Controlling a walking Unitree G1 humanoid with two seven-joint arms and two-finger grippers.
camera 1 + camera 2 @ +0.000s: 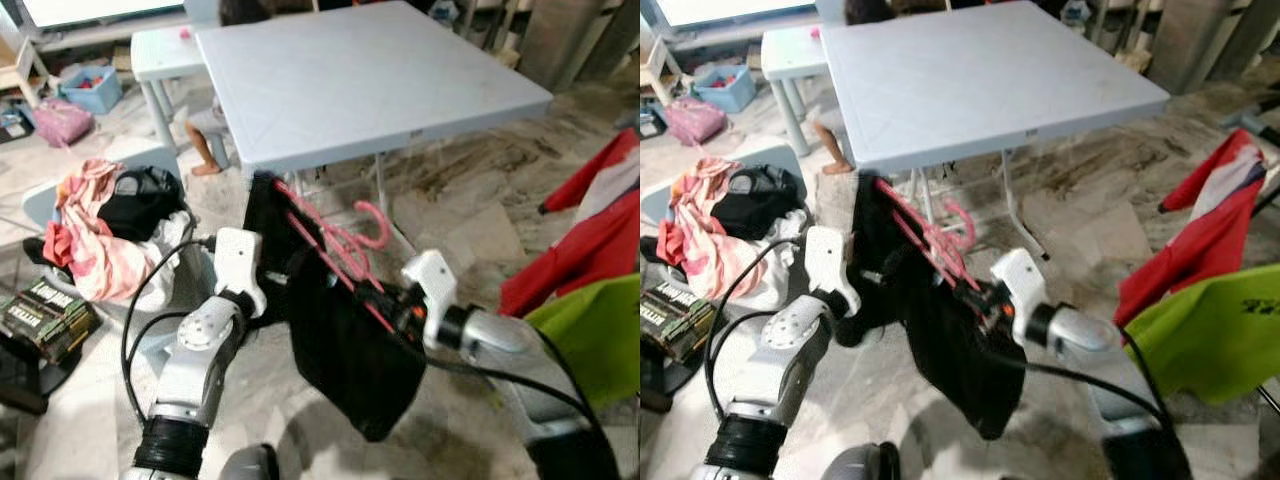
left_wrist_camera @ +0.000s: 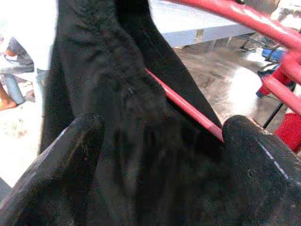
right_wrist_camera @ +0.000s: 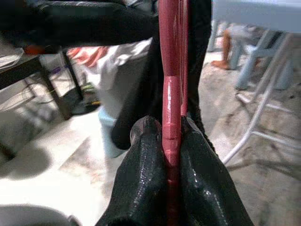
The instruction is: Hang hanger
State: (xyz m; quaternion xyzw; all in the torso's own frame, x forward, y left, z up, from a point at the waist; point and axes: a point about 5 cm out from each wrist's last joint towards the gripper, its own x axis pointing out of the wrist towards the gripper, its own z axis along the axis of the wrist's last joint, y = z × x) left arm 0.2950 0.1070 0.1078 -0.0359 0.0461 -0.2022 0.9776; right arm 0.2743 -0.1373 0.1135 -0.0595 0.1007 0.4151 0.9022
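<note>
The right gripper (image 3: pixel 171 141) is clamped on the pink hanger (image 1: pixel 335 245); the left gripper (image 2: pixel 160 155), fingers apart, straddles its black garment (image 1: pixel 340 350).

- Pink hanger (image 1: pixel 335 245): plastic, tilted, hook toward the table, held up off the floor.
- Black garment (image 1: pixel 345 340): draped over the hanger, hanging down limp below it.

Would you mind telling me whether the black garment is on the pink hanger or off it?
On it. The black garment drapes over the pink hanger, whose bar the right gripper pinches; the left gripper straddles the cloth.
</note>
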